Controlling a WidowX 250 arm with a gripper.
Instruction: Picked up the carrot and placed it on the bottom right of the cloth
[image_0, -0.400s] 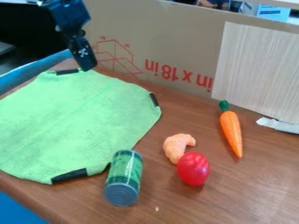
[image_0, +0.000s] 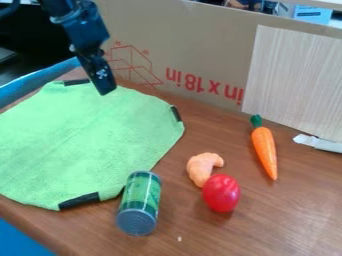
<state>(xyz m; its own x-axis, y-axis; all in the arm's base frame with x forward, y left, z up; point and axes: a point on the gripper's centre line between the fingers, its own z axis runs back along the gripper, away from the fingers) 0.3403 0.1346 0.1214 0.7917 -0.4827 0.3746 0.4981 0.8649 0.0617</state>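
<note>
Tabletop: brown wood (image_0: 287, 220), grain showing, a plain cardboard sheet (image_0: 200, 40) with red print standing along its far side.
Far left: rounded blue edge (image_0: 40, 81), running slantwise past the cloth's upper corner. Flat blue patch (image_0: 17, 242) in the near corner.
Cloth: bright green, fabric, spread out on the wood, edges uneven; black strips at its far corner (image_0: 77, 82), right corner (image_0: 176, 114) and near corner (image_0: 79, 201).
Arm: black, in from the top edge at upper left, slanting down to the right.
Hand: black (image_0: 105, 90), pointing down over the far part of the cloth, near its upper edge. Open or closed, I cannot tell.
Can: green-labelled cylinder (image_0: 140, 200), on its side, grey end toward the camera, upper end at the cloth's near right edge.
Speck: small, pale (image_0: 179, 239), right of the can.
Croissant: pale orange, curved, toy-like (image_0: 198, 169), between can and carrot.
Tomato: glossy red, rounded (image_0: 221, 193), right up by the croissant's near end; contact uncertain.
Carrot: orange, tapered, green top (image_0: 264, 150); lying on the wood, right of the croissant and well apart from the cloth. Green end toward the cardboard, tip toward the camera.
Panel: pale, wood-grained (image_0: 294, 80), against the cardboard.
Far right: whitish strip (image_0: 317, 143) at the panel's foot.
</note>
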